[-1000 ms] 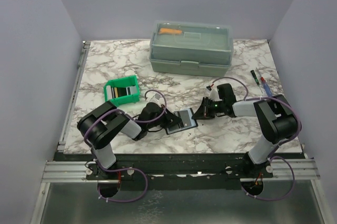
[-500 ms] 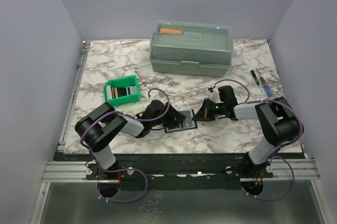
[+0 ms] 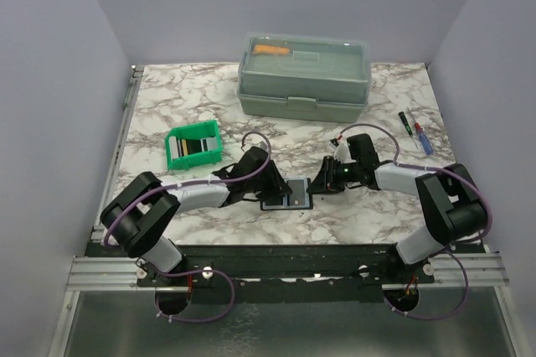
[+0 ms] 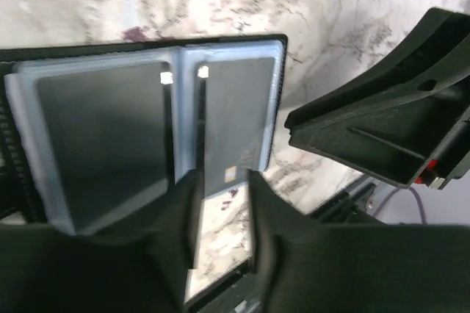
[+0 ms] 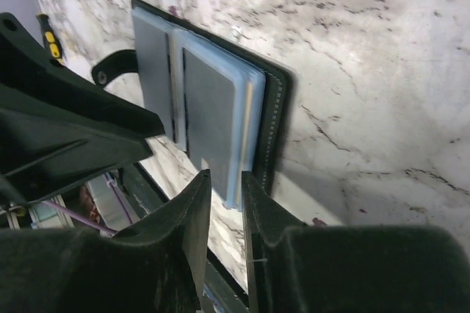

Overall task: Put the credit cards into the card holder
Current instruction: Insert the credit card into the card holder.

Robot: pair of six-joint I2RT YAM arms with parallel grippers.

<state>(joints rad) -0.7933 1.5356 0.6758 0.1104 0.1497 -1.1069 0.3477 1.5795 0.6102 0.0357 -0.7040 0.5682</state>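
Black card holder (image 3: 290,194) (image 4: 103,137) (image 5: 209,107) lay spread open and flat on the marble table (image 3: 167,97), directly between your two pincers. Inside it: pale greyish see-through pockets layered one over another, dark flat panels showing through them, and a stitched black border around the lot.

Left pincer (image 3: 275,188) (image 4: 220,188): jaws stood apart, tips over one edge of the holder. Pocket and marble were visible through the gap, and nothing was clamped.

Right pincer (image 3: 316,183) (image 5: 222,184): jaws only a sliver apart, a pale pocket corner right at the tips. You could not tell whether it was pinched.

The pincers faced each other across the holder, with little room between them. The table's front edge ran close behind both. Ahead of them lay bare marble up to the grey-green toolbox (image 3: 303,76). The green bin (image 3: 214,134), off to the left pincer's outer side, held the credit cards (image 3: 193,147). Screwdrivers (image 3: 416,131) lay out beyond the right pincer, near the table's side edge.
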